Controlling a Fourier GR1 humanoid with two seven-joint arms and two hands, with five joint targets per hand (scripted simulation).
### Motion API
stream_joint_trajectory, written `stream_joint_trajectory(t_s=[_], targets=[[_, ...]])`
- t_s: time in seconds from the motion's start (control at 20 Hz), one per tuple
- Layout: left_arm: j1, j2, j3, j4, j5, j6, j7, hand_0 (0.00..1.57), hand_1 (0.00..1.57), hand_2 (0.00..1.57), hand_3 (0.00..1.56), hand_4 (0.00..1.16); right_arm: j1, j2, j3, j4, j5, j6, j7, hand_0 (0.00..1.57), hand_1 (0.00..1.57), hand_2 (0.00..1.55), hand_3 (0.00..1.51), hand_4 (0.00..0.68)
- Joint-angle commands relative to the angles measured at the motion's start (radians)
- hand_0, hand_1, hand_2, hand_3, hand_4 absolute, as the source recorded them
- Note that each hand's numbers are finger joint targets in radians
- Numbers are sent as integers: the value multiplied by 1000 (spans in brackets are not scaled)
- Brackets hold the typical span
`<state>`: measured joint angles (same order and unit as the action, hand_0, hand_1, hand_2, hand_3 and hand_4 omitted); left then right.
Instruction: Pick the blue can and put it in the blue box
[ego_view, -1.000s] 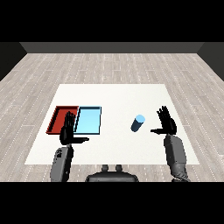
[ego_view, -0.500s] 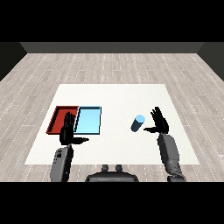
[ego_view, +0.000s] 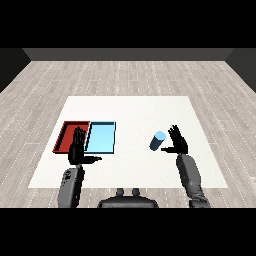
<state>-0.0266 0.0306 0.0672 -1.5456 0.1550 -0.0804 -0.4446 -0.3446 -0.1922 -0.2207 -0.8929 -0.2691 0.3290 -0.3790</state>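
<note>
The blue can (ego_view: 157, 140) stands on the white table (ego_view: 130, 110), right of centre. My right hand (ego_view: 177, 142) is just to its right with fingers straight and open, the thumb reaching toward the can's base but apart from it. The light blue tray (ego_view: 101, 138) lies left of centre with nothing in it. My left hand (ego_view: 78, 150) hovers open over the near edges of the two trays, fingers spread upward.
A red tray (ego_view: 68, 136) lies directly left of the blue tray, touching it. A stretch of bare table separates the can from the blue tray. Grey wooden floor surrounds the table.
My right hand has moved left toward the can, closing most of the gap. The left hand and the can stay where they were.
</note>
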Motion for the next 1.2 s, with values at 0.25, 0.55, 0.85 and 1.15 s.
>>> stream_joint_trajectory(t_s=[0.25, 0.55, 0.85, 1.15], targets=[[-44, 20, 13, -18, 18, 5, 61, 0, 0, 0, 0, 0, -36, 8, 18, 74, 8, -4, -16, 0, 0, 0, 0, 0], [52, 15, 5, -41, 13, -29, -13, 0, 0, 0, 0, 0, -31, 25, 30, 20, -16, -10, 31, 0, 0, 0, 0, 0], [-3, 14, 13, -59, 7, 15, 28, 0, 0, 0, 0, 0, -128, 38, 33, 192, 31, -27, -71, 0, 0, 0, 0, 0], [-11, 30, 35, 50, 19, -33, -37, 0, 0, 0, 0, 0, -196, 30, 12, 314, 25, 1, -108, 0, 0, 0, 0, 0]])
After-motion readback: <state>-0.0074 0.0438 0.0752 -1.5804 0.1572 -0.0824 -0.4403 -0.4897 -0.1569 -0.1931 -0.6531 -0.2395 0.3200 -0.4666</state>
